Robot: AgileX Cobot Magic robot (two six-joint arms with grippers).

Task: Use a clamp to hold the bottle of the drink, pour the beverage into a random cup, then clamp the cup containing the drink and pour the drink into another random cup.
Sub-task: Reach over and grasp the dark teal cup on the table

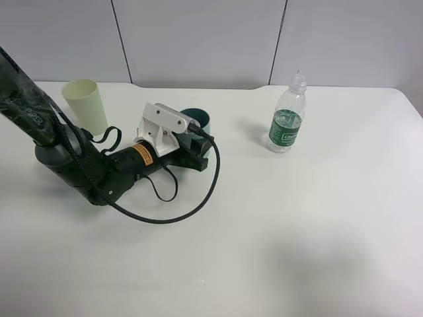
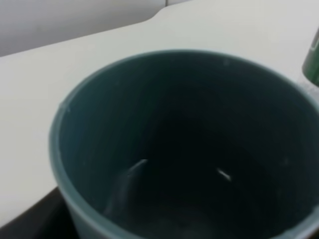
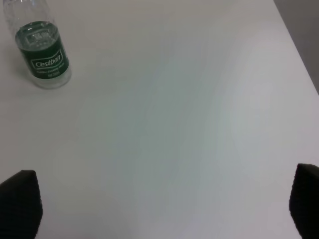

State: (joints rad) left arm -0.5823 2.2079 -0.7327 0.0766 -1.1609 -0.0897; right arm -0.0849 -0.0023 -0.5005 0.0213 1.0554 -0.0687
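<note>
Exterior high view gives me the whole layout. The white table is matte and smooth. From its middle the teal cup sits at about 11 o'clock, the pale green cup further out at 10 o'clock and the bottle at 2 o'clock, all well apart. My left gripper comes in from 8 o'clock, black with a white bracket on top. A black cable loops off it onto the table. Its jaws are closed on the teal cup, low on the wall. Left wrist view adds what the high one can't, a look down into the teal cup: round rim, smooth plastic wall, darker inside, two small bright glints low down. I cannot tell if liquid is in there. One black finger shows against the cup's outside, and a blurred green sliver of the bottle is just in frame. Right wrist view is the only one showing my right gripper. Its two black fingertips are spread wide over bare table and hold nothing. The bottle stands ahead of it, clear plastic, green label with white "Cestbon" lettering. Axes: teal cup straight-sided, long axis vertical, mouth up. Bottle vertical, clear cap up. Pale green cup tapered, wider at the rim, vertical, mouth up.
</note>
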